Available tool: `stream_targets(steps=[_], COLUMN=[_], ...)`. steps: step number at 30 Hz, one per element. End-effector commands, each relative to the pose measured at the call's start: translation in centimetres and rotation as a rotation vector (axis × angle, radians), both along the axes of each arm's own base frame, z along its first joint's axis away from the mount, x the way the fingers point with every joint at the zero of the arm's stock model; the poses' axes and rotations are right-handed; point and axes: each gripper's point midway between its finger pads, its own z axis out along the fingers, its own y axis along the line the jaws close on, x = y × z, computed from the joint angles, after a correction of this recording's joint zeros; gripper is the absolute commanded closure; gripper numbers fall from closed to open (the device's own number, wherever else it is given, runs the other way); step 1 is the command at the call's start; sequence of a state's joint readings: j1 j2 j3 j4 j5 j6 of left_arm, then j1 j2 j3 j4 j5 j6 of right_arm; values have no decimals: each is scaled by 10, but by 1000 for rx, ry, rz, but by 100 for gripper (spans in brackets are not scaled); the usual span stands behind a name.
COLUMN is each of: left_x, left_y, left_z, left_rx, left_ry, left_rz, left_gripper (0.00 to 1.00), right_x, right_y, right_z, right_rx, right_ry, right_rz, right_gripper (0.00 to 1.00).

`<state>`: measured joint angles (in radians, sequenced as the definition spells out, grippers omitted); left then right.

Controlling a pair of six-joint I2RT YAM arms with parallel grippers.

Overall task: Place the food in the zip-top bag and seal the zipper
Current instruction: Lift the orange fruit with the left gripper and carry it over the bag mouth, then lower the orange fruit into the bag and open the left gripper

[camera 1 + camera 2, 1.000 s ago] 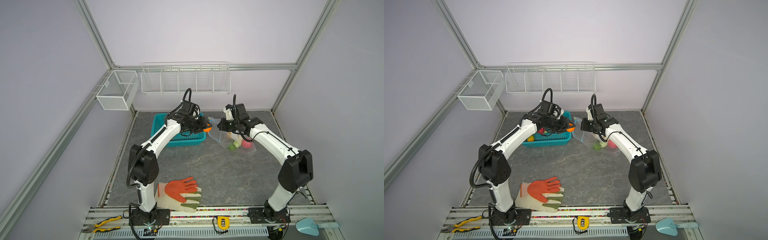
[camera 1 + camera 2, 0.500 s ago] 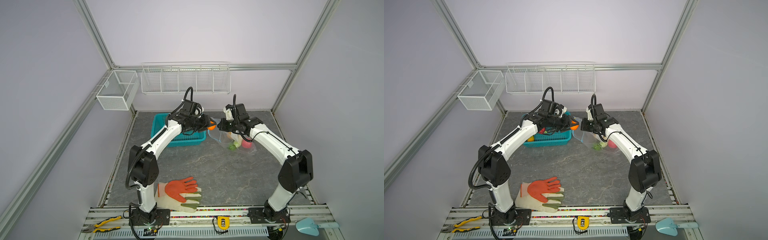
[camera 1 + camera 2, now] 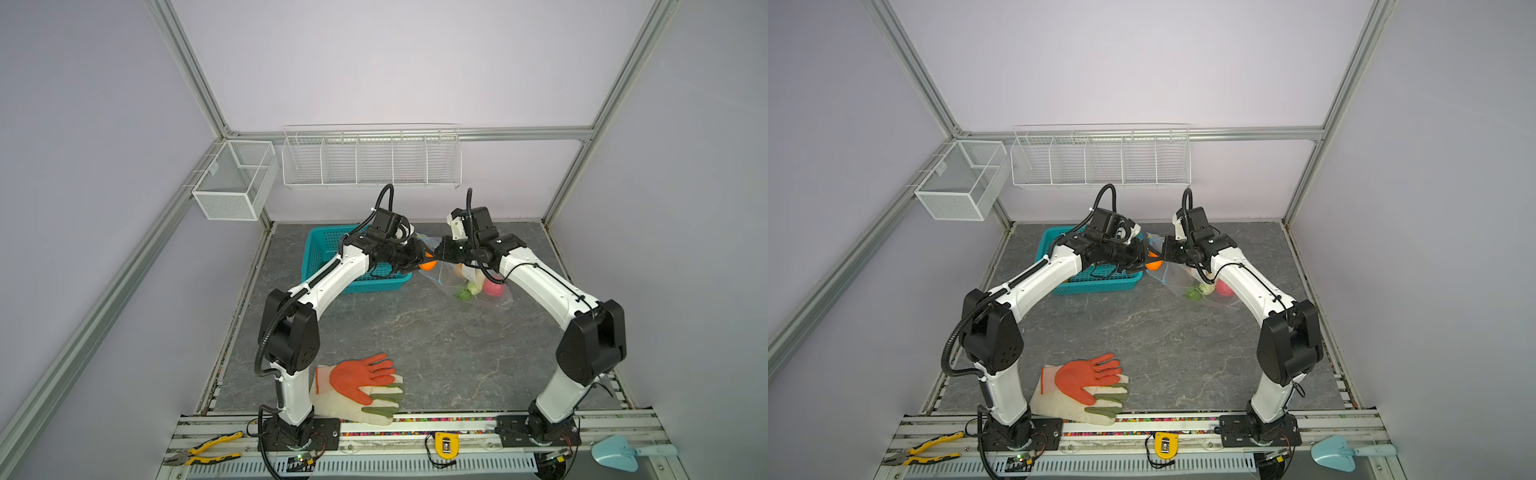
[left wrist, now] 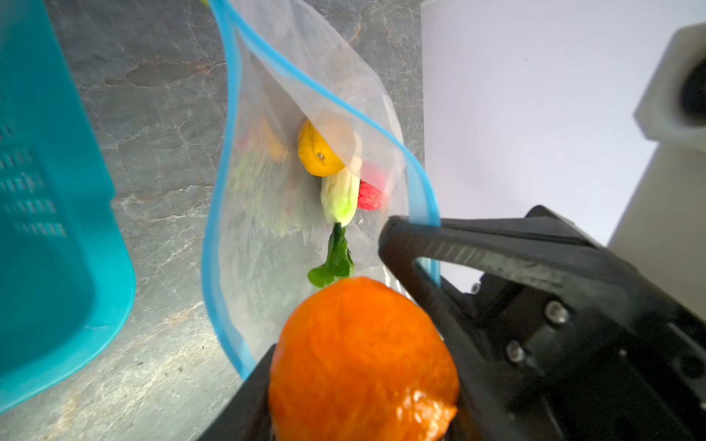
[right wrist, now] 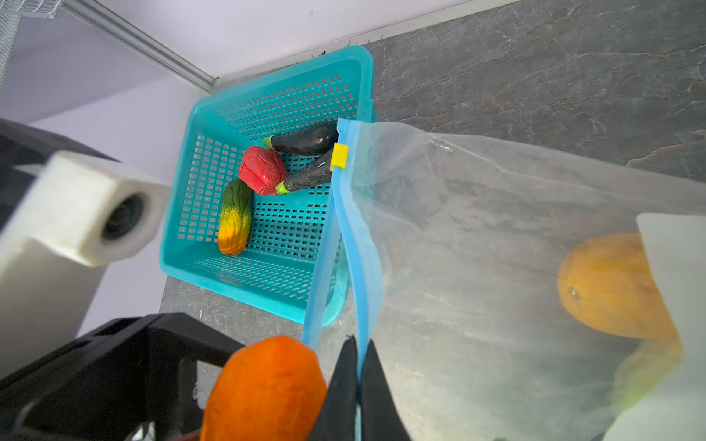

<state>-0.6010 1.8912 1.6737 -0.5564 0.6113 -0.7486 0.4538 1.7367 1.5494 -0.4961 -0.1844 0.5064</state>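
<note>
My left gripper (image 3: 424, 258) (image 4: 359, 401) is shut on an orange piece of food (image 3: 428, 265) (image 3: 1154, 265) (image 4: 363, 359) (image 5: 263, 389) at the mouth of the zip-top bag (image 3: 478, 286) (image 3: 1202, 286) (image 4: 263, 236) (image 5: 477, 229). My right gripper (image 3: 439, 252) (image 3: 1163, 254) (image 5: 357, 362) is shut on the light blue zipper (image 4: 229, 114) (image 5: 361, 248), lifting one lip so the mouth gapes. A yellow slider tab (image 5: 339, 155) sits at the strip's far end. Inside the bag lie yellow (image 4: 317, 152), white-green (image 4: 340, 198) and red (image 4: 370, 195) pieces.
The teal basket (image 3: 320, 249) (image 3: 1054, 245) (image 5: 191, 183) stands just left of the bag and holds a red piece (image 5: 263, 170), dark pieces (image 5: 305, 139) and a green-yellow one (image 5: 235, 217). Work gloves (image 3: 357, 386) lie at the front. Wire racks (image 3: 370, 162) hang on the back wall.
My left gripper has carried the orange piece slightly rightward at the bag's mouth. The right arm has stayed put, still holding the zipper edge.
</note>
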Motion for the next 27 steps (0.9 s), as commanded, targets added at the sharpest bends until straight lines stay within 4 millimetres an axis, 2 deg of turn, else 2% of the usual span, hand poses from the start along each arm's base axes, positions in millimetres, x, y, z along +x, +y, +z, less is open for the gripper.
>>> stream_targets(steps=[1,17,20,27], left_x=[-2,-7,-7,-7], left_y=[-3,-7,-6,-7], left_z=[-8,-17,-17,-16], left_rx=[-5,-1,1,2], left_ry=[17,31,32,27], left_rz=[-8,-18,-17,-17], left_gripper=[56,52,49,35], right_x=[1,2,2,1], right_y=[6,7,7,7], right_z=[7,8,8,8], right_rx=[22,25,26,26], right_ry=[-10,-13,-15,-13], right_rz=[8,7,8,9], right_gripper=[93,93,93,93])
